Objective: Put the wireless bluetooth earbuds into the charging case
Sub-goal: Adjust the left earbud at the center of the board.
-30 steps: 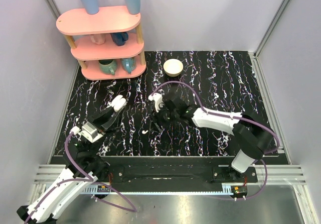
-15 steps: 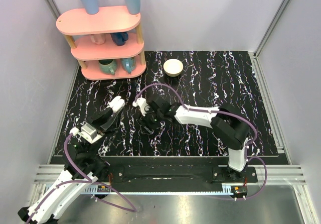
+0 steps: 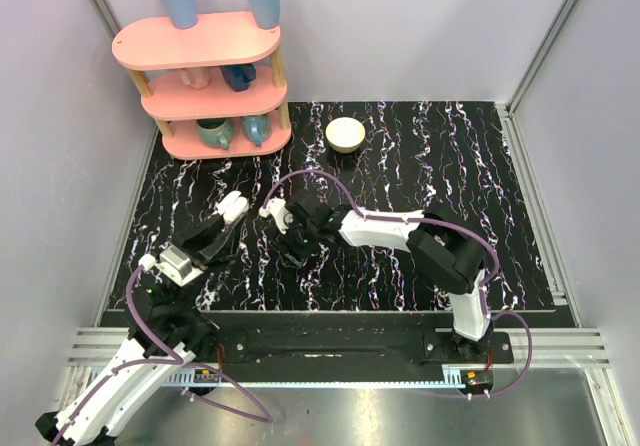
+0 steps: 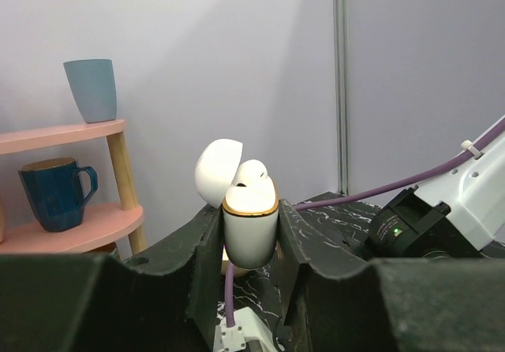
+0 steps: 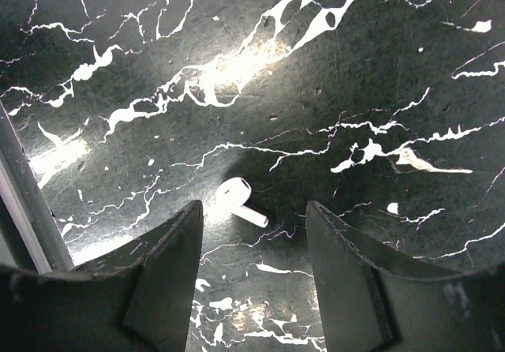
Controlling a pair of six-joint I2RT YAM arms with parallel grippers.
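The white charging case (image 4: 251,230) stands upright between the black fingers of my left gripper (image 4: 251,245), which is shut on it. Its lid (image 4: 216,170) is flipped open, and one white earbud (image 4: 253,174) sits in the top. From above, the case (image 3: 232,206) is held over the left-centre of the table. My right gripper (image 5: 252,210) is open and points down at the table. A second earbud (image 5: 241,200) lies loose on the marble just ahead of its fingertips, touching neither. In the top view, the right gripper (image 3: 295,244) sits just right of the case and hides that earbud.
A pink three-tier shelf (image 3: 200,76) with mugs and two blue cups stands at the back left. A white bowl (image 3: 346,134) sits behind the grippers. The right arm's purple cable (image 3: 310,174) arches over the middle. The right arm (image 4: 442,218) shows close on the left wrist view's right.
The right arm has swung left across the table, bringing its open gripper over the loose earbud and close to the held case. The left gripper has barely moved.
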